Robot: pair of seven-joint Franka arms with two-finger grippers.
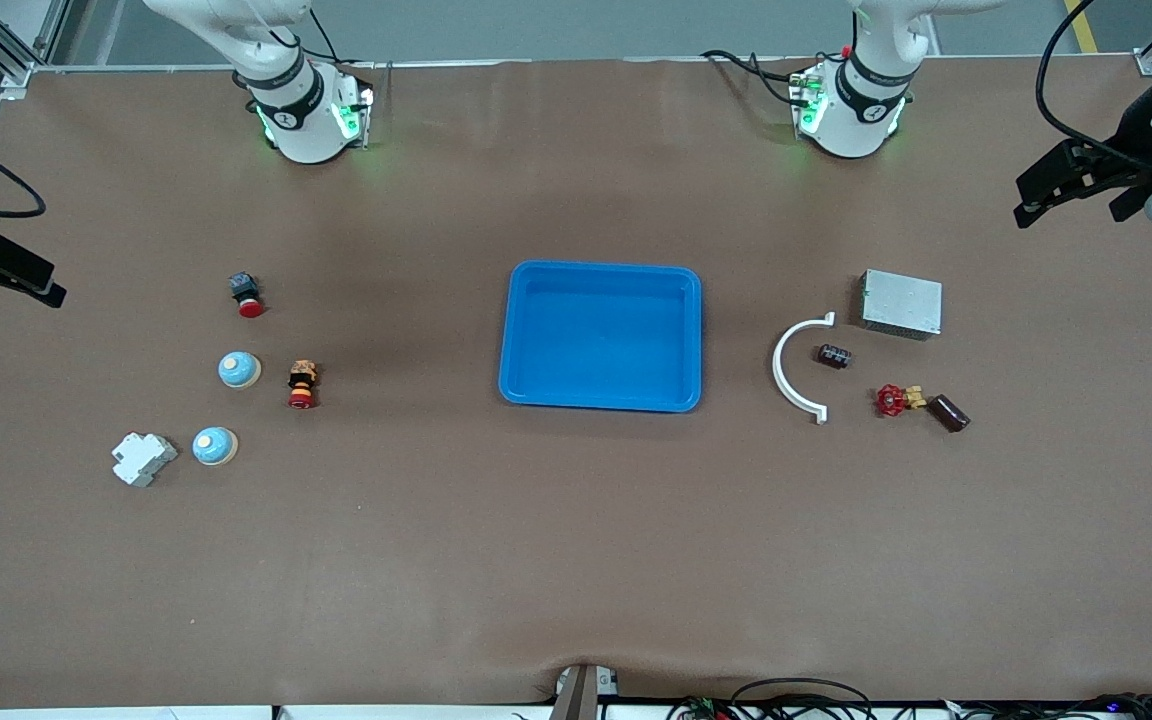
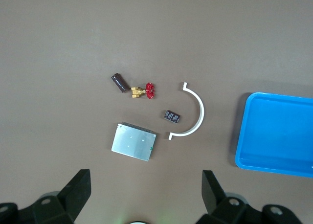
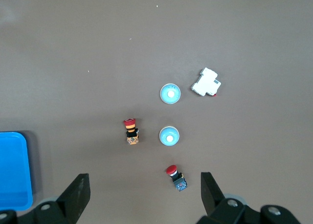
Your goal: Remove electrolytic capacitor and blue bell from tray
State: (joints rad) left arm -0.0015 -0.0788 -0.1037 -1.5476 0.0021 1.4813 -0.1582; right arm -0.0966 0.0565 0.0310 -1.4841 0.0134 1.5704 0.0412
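Observation:
Two blue dome bells (image 1: 239,370) (image 1: 215,445) sit toward the right arm's end of the table; they also show in the right wrist view (image 3: 169,136) (image 3: 170,94). A brown cylinder capacitor (image 1: 948,412) (image 2: 119,82) and a small black capacitor (image 1: 833,356) (image 2: 171,116) lie toward the left arm's end. My right gripper (image 1: 1,285) (image 3: 142,194) is open and empty, high over its end of the table. My left gripper (image 1: 1071,195) (image 2: 146,194) is open and empty, high over its end. A blue tray (image 1: 526,300) stands in the middle.
Near the bells are a white breaker (image 1: 143,458), a red push button (image 1: 247,294) and a red-capped switch (image 1: 303,385). Near the capacitors are a white curved clip (image 1: 786,370), a metal box (image 1: 901,303) and a red-handled valve (image 1: 898,400).

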